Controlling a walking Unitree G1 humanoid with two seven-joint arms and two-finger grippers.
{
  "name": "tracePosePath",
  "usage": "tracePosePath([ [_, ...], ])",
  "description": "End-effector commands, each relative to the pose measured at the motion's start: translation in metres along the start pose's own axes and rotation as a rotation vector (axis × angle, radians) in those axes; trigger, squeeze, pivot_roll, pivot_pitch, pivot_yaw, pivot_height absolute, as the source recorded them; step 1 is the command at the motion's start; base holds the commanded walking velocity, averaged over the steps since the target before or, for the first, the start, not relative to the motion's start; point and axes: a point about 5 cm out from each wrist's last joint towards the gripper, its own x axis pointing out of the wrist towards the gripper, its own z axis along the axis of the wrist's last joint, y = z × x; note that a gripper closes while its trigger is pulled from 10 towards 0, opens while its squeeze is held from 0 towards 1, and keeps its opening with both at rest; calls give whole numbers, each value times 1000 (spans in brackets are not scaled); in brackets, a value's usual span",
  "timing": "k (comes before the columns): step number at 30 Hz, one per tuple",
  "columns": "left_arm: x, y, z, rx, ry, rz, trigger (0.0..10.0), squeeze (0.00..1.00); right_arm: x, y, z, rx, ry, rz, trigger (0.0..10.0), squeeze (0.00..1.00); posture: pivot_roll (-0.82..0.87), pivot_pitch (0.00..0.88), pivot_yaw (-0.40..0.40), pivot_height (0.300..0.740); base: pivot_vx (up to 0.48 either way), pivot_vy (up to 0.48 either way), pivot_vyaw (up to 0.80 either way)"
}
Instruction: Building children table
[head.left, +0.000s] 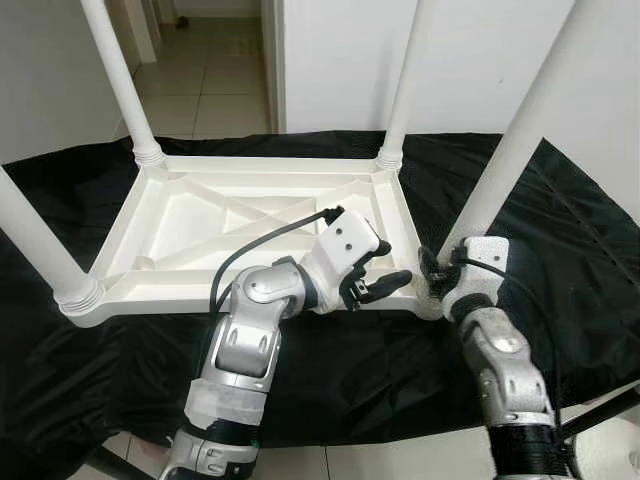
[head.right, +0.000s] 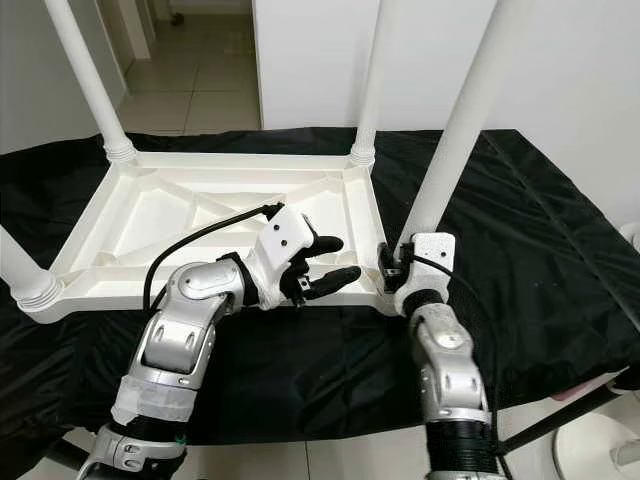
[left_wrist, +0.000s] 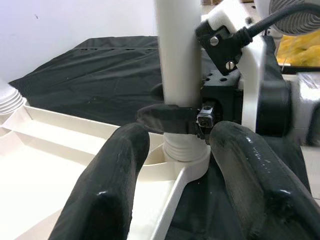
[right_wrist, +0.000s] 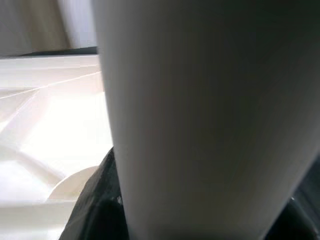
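Left eye view, whole scene: a white table top (head.left: 250, 215) lies upside down on a black cloth (head.left: 580, 240), with four white legs standing up from its corners.
Far left legs: one leg (head.left: 35, 245) stands at the near left corner and one leg (head.left: 120, 80) at the far left corner. Neither gripper is near them.
Left gripper: the left gripper (head.left: 378, 280) hovers just over the near edge of the table top. Its two black fingers (left_wrist: 112, 185) are spread wide and hold nothing.
Which way it points: the fingers point to the right, at the bottom of the near right leg (head.left: 520, 130).
Near right leg: it stands up tall and leans a little to the right. Its bottom end sits in the round socket (left_wrist: 187, 152) at the near right corner.
Right gripper: the right gripper (head.left: 440, 272) is closed around the bottom of this leg, just above the socket.
Nearer arm: the right one, since it is touching the leg. The left one is just beside it, not touching.
Next move, my guess: the leg must go straight down or turn in its socket, so the push should follow the leg's long line.
Risk, my guess: a sideways push could tip the leg in the socket.
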Motion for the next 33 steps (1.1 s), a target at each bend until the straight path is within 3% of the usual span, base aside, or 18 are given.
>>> tracePosePath([
  [1, -3, 11, -2, -6, 10, 236, 10000, 0, -5, -1, -16, 18, 78, -55, 10000, 0, -30, 0, -16, 740, 0, 0, 0],
  [3, -4, 11, -2, -7, 11, 239, 10000, 0, -9, 2, -14, 31, 71, -139, 10000, 0, -30, 0, -16, 740, 0, 0, 0],
  [6, -3, 11, -1, -6, 8, 245, 10000, 0, -18, 18, -12, 95, 60, -154, 10000, 0, -26, 0, -26, 740, 0, 0, 0],
  [15, -3, 12, -1, -2, 7, 245, 10000, 0, -16, 18, -10, 77, 65, -129, 10000, 0, -24, 0, -31, 740, 0, 0, 0],
  [16, -3, 12, -1, -1, 7, 246, 10000, 0, -15, 19, -9, 73, 62, -108, 10000, 925, -24, 0, -30, 740, 0, 0, 0],
  [17, -3, 12, -1, -1, 7, 246, 10000, 0, -15, 19, -9, 73, 62, -108, 10000, 925, -24, 0, -30, 740, 0, 0, 0],
  [18, -4, 12, -1, 0, 8, 247, 10000, 0, -13, 18, -7, 72, 53, -86, 10000, 1000, -22, 0, -30, 740, 0, 0, 0],
  [28, -5, 12, -3, 2, 14, 252, 10000, 0, -8, 2, -4, 30, 44, -36, 10000, 1000, -19, 0, -33, 740, 0, 0, 0],
  [29, -6, 11, -3, 2, 17, 254, 10000, 0, -7, 2, -4, 22, 45, -2, 10000, 0, -16, 0, -33, 740, 0, 0, 0],
  [33, -6, 11, -4, 4, 21, 254, 10000, 0, -6, 1, -4, 15, 43, 32, 10000, 0, -16, 0, -33, 740, 0, 0, 0],
])
